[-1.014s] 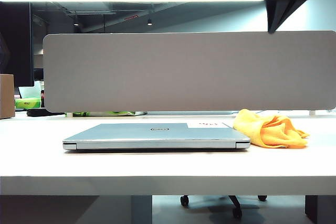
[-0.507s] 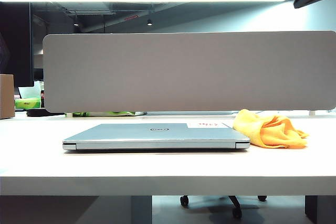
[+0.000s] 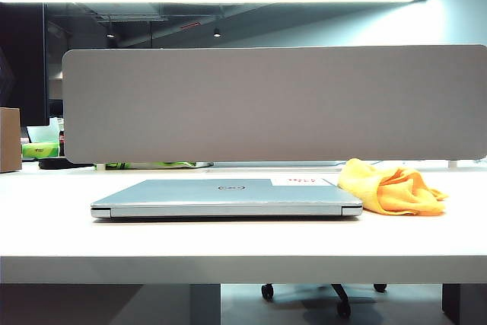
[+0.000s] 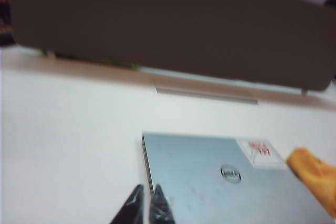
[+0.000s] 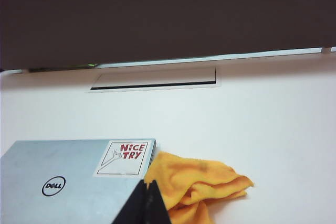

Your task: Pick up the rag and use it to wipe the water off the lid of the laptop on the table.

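The closed silver-grey laptop (image 3: 228,197) lies on the white table (image 3: 228,245). Its lid (image 5: 58,166) carries a dark oval logo (image 5: 53,185) and a red-printed white sticker (image 5: 123,157). The crumpled yellow-orange rag (image 3: 392,188) rests on the table against the laptop's right end. Water on the lid is too faint to make out. Only the tip of my right gripper shows in the exterior view. My right gripper (image 5: 146,184) hangs shut and empty above the lid's edge beside the rag (image 5: 199,182). My left gripper (image 4: 147,192) is shut and empty above the laptop's (image 4: 220,182) other end; the rag (image 4: 315,174) lies far from it.
A grey rounded-corner divider panel (image 3: 274,104) stands along the table's back. A cable slot (image 5: 155,80) is set into the tabletop in front of it. A cardboard box (image 3: 9,139) sits at the far left, with a dark monitor behind it.
The dark right gripper at the exterior view's upper right has risen and almost left the picture. Laptop and rag have not moved.
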{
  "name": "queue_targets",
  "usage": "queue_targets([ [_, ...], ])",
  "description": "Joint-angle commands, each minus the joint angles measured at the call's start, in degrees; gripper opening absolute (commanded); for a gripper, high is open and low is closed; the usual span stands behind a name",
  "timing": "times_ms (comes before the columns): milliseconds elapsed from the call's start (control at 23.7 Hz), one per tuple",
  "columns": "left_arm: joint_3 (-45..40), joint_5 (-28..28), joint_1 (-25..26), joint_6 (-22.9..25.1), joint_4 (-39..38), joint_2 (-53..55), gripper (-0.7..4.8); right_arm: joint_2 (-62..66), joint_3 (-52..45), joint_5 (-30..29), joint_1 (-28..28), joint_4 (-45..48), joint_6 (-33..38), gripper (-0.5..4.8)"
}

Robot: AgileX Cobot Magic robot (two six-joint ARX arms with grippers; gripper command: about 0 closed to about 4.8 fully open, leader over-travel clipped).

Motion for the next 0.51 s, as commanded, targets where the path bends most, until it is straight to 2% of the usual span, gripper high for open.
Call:
queue_targets([
  [42,-0.37,-5.40,0.07,-0.17,1.27,-6.67,0.21,-1.99,0.15,2.10,0.09,-3.89,1.64,-0.02],
  [169,-2.54,-9.03,0.07,-0.15,1.86,-9.75,0.21,-2.38,0.15,3.17,0.07,-4.28,2.25,-0.02],
  [338,-7.10,-9.05,0.07,0.22,1.88,-9.77,0.21,-2.36,-0.15,2.75,0.09,-5.84,2.23,-0.02],
  [507,-11.74,-8.85,0.07,0.24,2.73,-9.77,0.21,-3.80,-3.06,2.45,0.09,-3.52,1.77,-0.02],
])
